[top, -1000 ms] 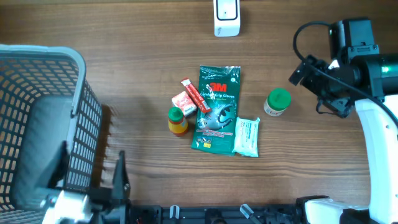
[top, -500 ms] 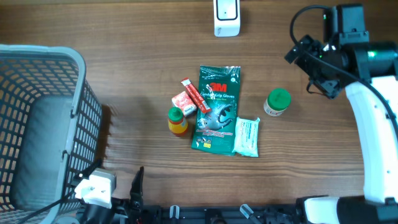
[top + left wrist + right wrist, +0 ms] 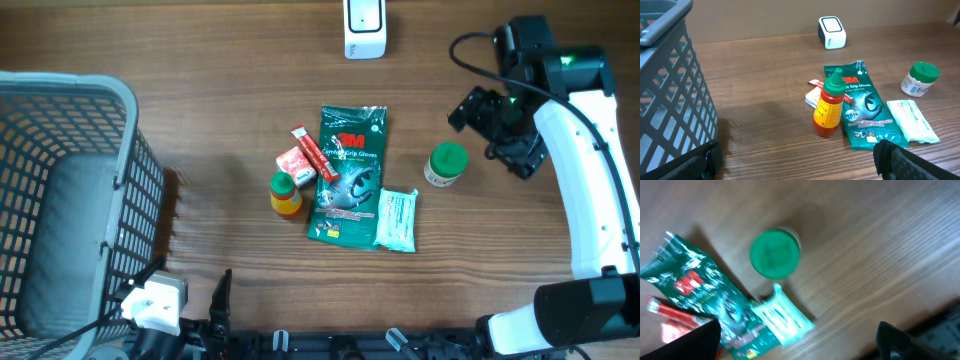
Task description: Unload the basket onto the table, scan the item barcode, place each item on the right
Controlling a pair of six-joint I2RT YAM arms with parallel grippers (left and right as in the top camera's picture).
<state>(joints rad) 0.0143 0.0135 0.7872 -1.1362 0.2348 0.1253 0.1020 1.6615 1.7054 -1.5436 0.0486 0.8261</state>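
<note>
Both left fingers [image 3: 690,162] and right fingers [image 3: 687,340] gape empty; open tabletop [image 3: 225,120] borders the basket [image 3: 70,85].

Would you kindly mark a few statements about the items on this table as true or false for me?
1. The green-lidded jar sits apart from the gloves packet, on its right in the overhead view. True.
2. The orange bottle lies inside the basket. False: it stands on the table, just left of the gloves packet.
3. The white scanner sits at the table's far edge, away from the cluster of items. True.
4. The right gripper is shut on the jar. False: its jaws are open and hold nothing; it hovers near the jar.
</note>
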